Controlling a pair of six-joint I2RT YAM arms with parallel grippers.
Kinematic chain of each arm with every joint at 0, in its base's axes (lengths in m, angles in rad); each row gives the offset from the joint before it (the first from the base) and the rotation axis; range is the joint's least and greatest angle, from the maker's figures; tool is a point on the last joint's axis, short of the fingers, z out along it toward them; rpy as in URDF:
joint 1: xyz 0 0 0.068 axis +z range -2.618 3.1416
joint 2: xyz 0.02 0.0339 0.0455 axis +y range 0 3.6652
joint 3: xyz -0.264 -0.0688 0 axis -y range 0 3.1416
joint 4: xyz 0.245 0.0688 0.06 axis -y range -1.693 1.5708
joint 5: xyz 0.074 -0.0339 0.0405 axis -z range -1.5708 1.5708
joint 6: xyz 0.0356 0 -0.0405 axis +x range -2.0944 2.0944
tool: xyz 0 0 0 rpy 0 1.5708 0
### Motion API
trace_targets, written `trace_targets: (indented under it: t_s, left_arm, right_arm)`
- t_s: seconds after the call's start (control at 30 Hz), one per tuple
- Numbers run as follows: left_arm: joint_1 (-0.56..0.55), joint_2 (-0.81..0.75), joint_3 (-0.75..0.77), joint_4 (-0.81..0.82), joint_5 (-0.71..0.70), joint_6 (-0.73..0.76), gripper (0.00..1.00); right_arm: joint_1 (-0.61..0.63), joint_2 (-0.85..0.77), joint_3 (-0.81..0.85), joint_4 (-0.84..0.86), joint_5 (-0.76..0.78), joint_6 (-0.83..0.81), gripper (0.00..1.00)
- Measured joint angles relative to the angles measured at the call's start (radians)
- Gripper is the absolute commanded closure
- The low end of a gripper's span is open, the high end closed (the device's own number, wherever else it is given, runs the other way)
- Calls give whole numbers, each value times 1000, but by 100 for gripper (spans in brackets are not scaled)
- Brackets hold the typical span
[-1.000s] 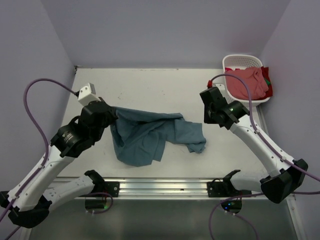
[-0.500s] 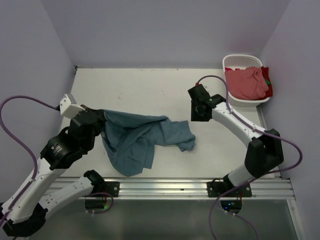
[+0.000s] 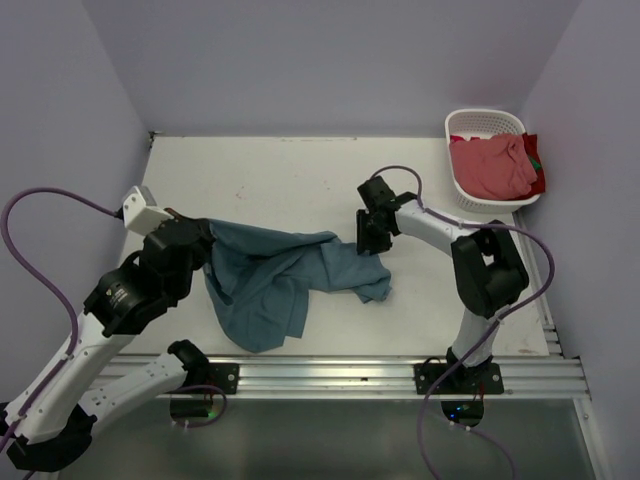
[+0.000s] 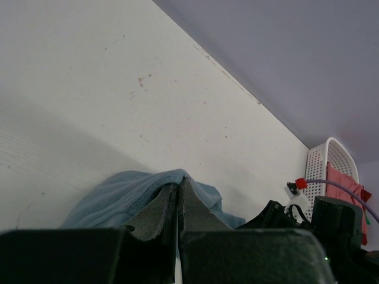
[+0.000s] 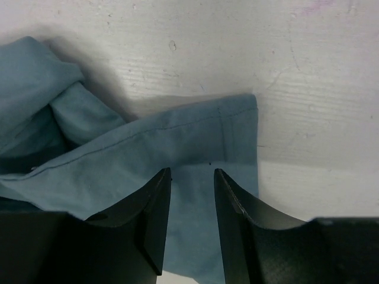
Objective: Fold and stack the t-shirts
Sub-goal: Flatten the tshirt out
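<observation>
The teal-blue t-shirt (image 3: 280, 272) lies crumpled on the table's middle, stretched from left to right. My left gripper (image 3: 207, 242) is shut on its left edge; in the left wrist view the cloth (image 4: 124, 192) drapes over the closed fingertips (image 4: 179, 183). My right gripper (image 3: 366, 240) is open and hovers just above the shirt's right end, a hemmed sleeve or corner (image 5: 195, 142), its fingers (image 5: 155, 201) straddling the cloth without touching. The salmon pink-red t-shirt (image 3: 492, 165) lies bunched in the white basket (image 3: 470, 125) at the back right.
The basket also shows in the left wrist view (image 4: 323, 171). The right arm's purple cable (image 3: 400, 172) loops above the table near the wrist. A metal rail (image 3: 330, 375) runs along the near edge. Pale lavender walls close in on three sides.
My right gripper has swung left from near the basket and come down over the teal shirt's right end. My left gripper pulled the shirt's left edge leftward earlier, then held still.
</observation>
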Motion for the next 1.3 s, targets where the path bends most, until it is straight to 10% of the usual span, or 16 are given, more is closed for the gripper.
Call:
trace_targets:
  t_s: [0.2, 0.33, 0.97, 1.0, 1.03, 1.1, 1.3]
  left_arm:
    - [0, -3, 0, 0, 0, 3, 100]
    - [0, -14, 0, -1, -1, 4, 100]
    - [0, -32, 6, -5, -11, 3, 100]
    - [0, -32, 6, -5, -13, 3, 100]
    - [0, -32, 6, -5, -13, 3, 100]
    - [0, -32, 6, -4, -14, 4, 100]
    - [0, -24, 5, -1, -13, 11, 100]
  right_arm:
    - [0, 97, 45, 8, -15, -3, 67]
    - [0, 121, 54, 14, -15, -7, 100]
    - [10, -288, -82, -60, 61, -15, 100]
    - [12, -322, -90, -66, 65, -15, 98]
    - [14, -347, -97, -73, 68, -15, 61]
    - [15, -364, -100, -87, 77, -20, 39]
    - [17, -182, -53, -103, 99, -49, 29]
